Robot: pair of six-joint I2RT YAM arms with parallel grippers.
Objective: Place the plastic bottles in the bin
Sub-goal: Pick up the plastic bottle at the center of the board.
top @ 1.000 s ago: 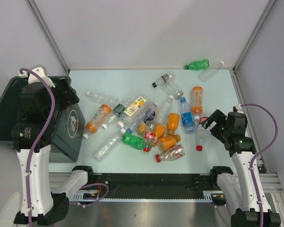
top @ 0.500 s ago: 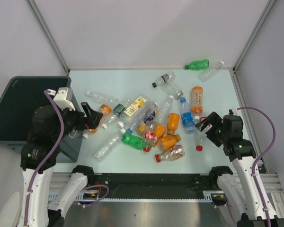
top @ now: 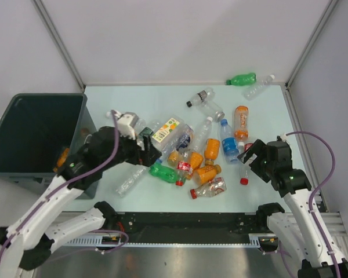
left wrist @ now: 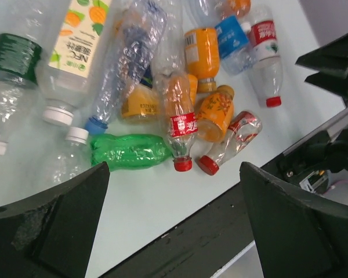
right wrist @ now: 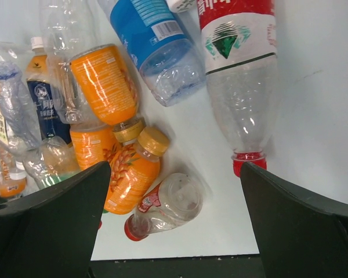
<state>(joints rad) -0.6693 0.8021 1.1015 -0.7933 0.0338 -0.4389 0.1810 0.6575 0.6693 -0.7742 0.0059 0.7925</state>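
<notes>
From above, the left arm (top: 98, 155) covers part of the bin's (top: 23, 116) 3 o'clock wall and whatever lies beneath; an orange scrap (top: 62, 158) at the arm's edge is too small to name. The bin runs off the frame at 9 o'clock. The right tool (top: 250, 157) hides the base end of a red-capped bottle (top: 243, 172); the right wrist view cuts that bottle and a blue-labelled bottle (right wrist: 151, 46) at 12 o'clock.

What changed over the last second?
Left arm swung from over the bin right and down to the plastic bottles; right arm edged slightly toward the pile. Both sets of jaws open throughout, nothing gripped or released. Visible bottles and bin unmoved.
</notes>
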